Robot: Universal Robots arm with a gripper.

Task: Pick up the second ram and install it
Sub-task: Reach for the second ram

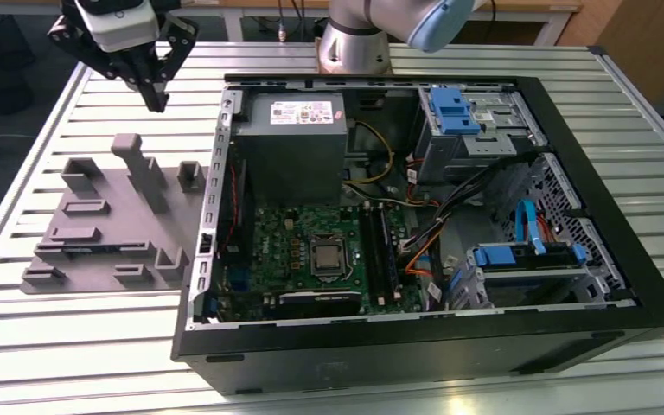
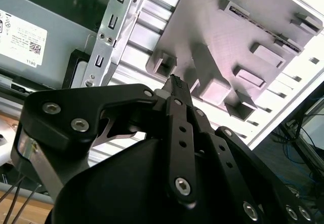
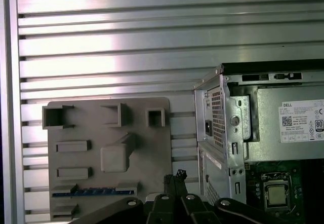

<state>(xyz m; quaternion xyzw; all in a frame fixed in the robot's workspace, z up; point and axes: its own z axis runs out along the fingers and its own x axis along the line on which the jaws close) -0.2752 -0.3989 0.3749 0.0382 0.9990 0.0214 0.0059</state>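
Slatted metal table (image 1: 79, 346) carries one grey fixture (image 1: 107, 220) and one open computer case (image 1: 424, 337); fingers (image 1: 156, 91) pinched together, empty.

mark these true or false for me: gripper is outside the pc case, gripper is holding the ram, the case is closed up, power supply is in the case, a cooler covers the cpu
1. The gripper is outside the pc case. True: it hangs by the grey tray.
2. The gripper is holding the ram. False: its fingers are together on nothing; what looks like the ram stands edge-on in a slot of the tray in the first wrist view.
3. The case is closed up. False: its side is open and the motherboard shows.
4. The power supply is in the case. True.
5. A cooler covers the cpu. False: the cpu lies bare.
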